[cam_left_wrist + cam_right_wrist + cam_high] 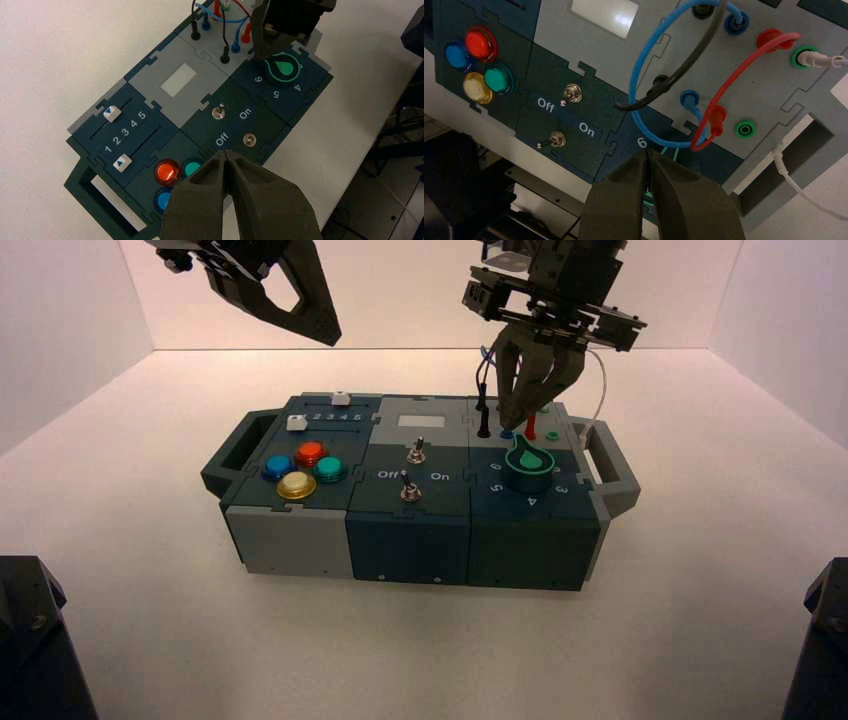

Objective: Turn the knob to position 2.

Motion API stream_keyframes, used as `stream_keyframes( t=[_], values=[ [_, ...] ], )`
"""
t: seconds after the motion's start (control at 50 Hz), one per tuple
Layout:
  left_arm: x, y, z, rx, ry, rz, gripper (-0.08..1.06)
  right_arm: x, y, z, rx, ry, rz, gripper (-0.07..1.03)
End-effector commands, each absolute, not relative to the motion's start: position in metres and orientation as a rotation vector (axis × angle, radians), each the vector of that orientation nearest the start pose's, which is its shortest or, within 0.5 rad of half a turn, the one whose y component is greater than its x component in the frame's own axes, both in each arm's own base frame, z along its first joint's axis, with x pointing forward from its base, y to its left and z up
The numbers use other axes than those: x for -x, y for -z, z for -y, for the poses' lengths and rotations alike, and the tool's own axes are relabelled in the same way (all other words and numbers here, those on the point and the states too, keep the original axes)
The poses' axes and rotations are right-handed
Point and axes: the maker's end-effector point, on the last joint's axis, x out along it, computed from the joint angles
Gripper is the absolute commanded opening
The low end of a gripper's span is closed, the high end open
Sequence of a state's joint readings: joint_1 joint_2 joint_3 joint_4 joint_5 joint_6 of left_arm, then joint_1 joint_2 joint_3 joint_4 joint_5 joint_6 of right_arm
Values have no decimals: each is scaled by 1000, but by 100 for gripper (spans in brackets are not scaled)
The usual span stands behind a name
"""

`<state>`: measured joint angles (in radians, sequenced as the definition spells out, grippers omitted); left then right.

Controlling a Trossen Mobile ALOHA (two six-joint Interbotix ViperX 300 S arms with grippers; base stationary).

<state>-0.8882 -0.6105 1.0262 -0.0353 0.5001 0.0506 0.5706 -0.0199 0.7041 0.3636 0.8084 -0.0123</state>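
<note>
The knob (530, 462) sits on the box's right front panel, dark-sided with a green teardrop top whose tip points toward the back of the box. My right gripper (521, 423) is shut and hangs just behind the knob, its tips at the pointer's tip; whether they touch it I cannot tell. In the right wrist view the right gripper (647, 153) covers most of the knob, below the digit 6 (642, 142). Position 2 is hidden; the left wrist view shows only 6, 5, 4 and 3 beside the knob (283, 70). My left gripper (226, 152) is shut, raised above the box's left side.
Looped blue, black and red wires (659, 70) plug into the grey panel right behind the knob. Two metal toggle switches (218, 113) stand in the middle by "Off" and "On". Coloured push buttons (303, 469) and two sliders (112, 113) fill the left end. Handles (607, 465) jut from both ends.
</note>
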Motion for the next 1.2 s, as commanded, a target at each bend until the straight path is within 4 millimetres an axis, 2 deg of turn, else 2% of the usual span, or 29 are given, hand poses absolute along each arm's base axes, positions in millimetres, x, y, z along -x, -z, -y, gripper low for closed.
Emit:
stream_keyframes(
  t=[0.02,0.36,0.74,1.2],
  values=[
    [-165,-160,210,-406,860,-806,-3,-240,-75,-210,39,-503,-1517,-2],
    [-165,-159,209,-409,858,-813,-3,-239,-66,-208,53,-493,-1540,-2],
    [-163,-159,210,-414,867,-813,-3,-242,-65,-208,65,-493,-1535,-2],
    [-161,-158,211,-419,874,-816,-3,-245,-57,-200,89,-471,-1551,-2]
  ],
)
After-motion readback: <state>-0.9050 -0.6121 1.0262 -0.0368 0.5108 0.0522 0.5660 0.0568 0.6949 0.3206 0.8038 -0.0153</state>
